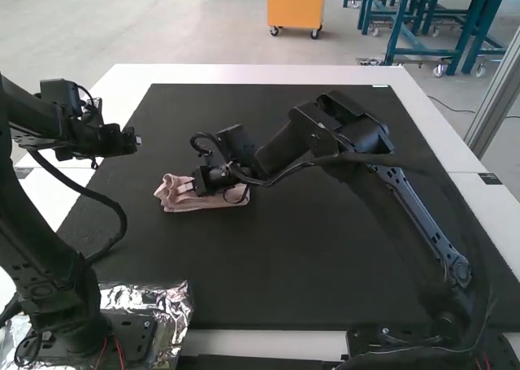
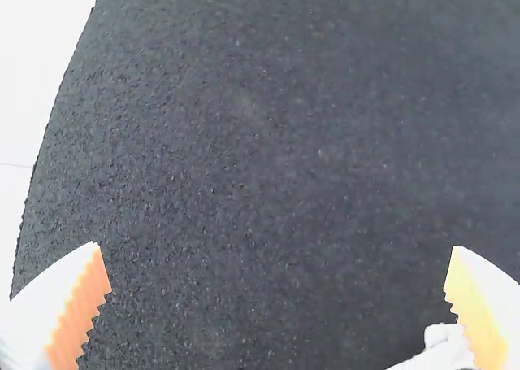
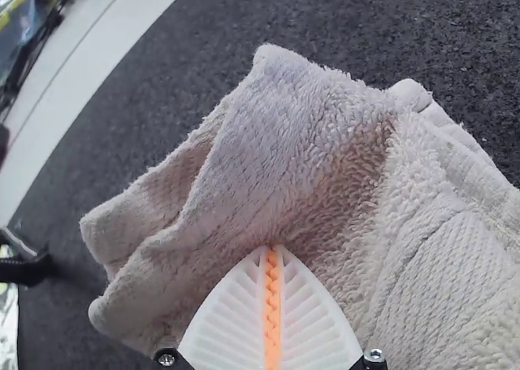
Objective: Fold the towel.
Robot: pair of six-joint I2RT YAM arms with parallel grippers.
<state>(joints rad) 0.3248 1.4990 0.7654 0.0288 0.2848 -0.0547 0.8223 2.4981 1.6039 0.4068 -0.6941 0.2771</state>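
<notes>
right gripper point(image 1: 193, 186) closed at the bunched pink towel point(image 1: 174, 201), left gripper point(image 1: 130, 140) wide open

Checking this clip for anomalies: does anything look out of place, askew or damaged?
Crumpled silvery foil lies around the left arm's base, an odd, untidy patch beside the plain black mat. The towel is bunched unevenly, probably ordinary for this task.
</notes>
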